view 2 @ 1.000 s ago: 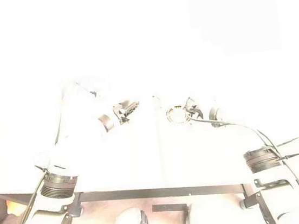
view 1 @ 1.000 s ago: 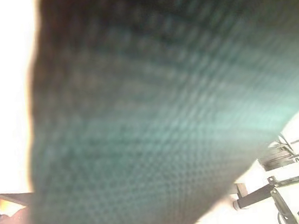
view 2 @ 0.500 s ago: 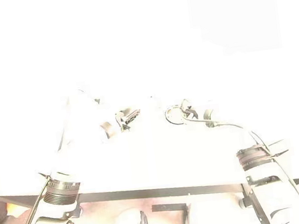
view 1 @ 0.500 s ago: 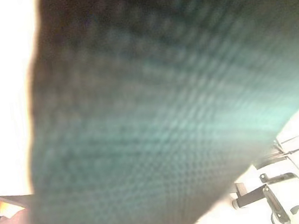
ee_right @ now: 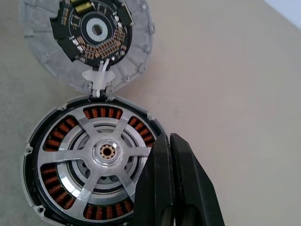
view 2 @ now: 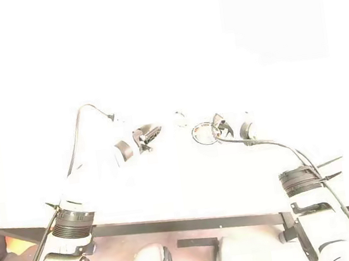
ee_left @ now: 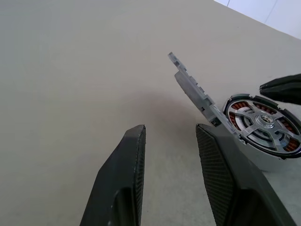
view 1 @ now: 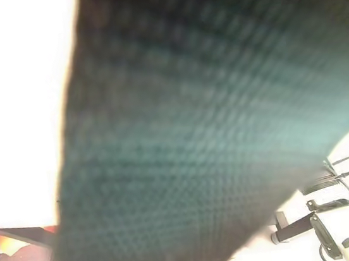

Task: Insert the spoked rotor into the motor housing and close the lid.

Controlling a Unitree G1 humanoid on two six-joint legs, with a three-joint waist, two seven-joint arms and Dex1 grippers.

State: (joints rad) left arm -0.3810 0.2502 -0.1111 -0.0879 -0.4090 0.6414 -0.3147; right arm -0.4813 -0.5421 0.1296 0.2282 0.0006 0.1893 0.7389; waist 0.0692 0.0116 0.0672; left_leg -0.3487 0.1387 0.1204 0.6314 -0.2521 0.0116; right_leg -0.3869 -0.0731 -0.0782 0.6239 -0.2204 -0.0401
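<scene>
The round motor housing [ee_right: 33,155] lies on the beige table with the silver spoked rotor [ee_right: 106,153] seated inside its ring of copper coils. Its hinged lid [ee_right: 87,37] stands open, its circuit board in view. My right gripper [ee_right: 170,136] is shut with nothing in it, its tip over the rotor's rim near the housing's edge. My left gripper [ee_left: 171,136] is open and empty just above the table, a short way from the raised lid [ee_left: 193,89]. In the right eye view the housing [view 2: 205,133] sits between the left gripper [view 2: 148,135] and the right gripper [view 2: 222,126].
A dark teal woven band [view 1: 212,126] hangs close in front of the left eye view. The table's front edge [view 2: 186,221] runs below both arms. A cable [view 2: 259,142] trails from the right wrist across the table.
The dark band in the left eye view has slid to the right. The right arm has shifted slightly beside the housing; the left gripper has shifted slightly too.
</scene>
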